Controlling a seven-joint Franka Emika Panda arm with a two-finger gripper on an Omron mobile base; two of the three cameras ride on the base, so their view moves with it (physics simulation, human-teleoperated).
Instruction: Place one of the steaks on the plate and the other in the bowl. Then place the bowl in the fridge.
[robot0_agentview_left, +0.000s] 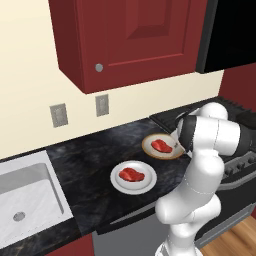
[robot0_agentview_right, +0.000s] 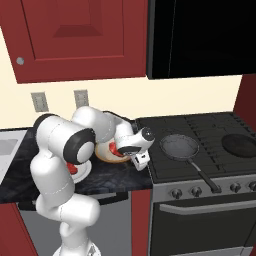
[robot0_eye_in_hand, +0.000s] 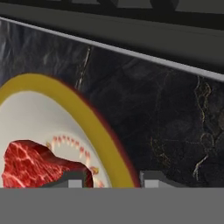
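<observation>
Steaks already split up — one (robot0_agentview_left: 132, 174) on the white plate (robot0_agentview_left: 120, 183) near the counter's front edge, the other (robot0_agentview_left: 161, 145) inside the tan-rimmed bowl (robot0_agentview_left: 149, 150) just behind it, toward the stove (robot0_agentview_right: 210, 131). Gripper (robot0_eye_in_hand: 112, 179) low at the bowl's rim, one fingertip (robot0_eye_in_hand: 72, 180) inside over the whitish interior beside the meat, the other (robot0_eye_in_hand: 153, 179) outside over the dark marbled counter (robot0_agentview_left: 90, 165). Jaws straddling the rim — whether actually clamped on it, cannot tell. Frying pan (robot0_agentview_right: 179, 146) on the stove, sink (robot0_agentview_left: 25, 195) at the counter's far left.
</observation>
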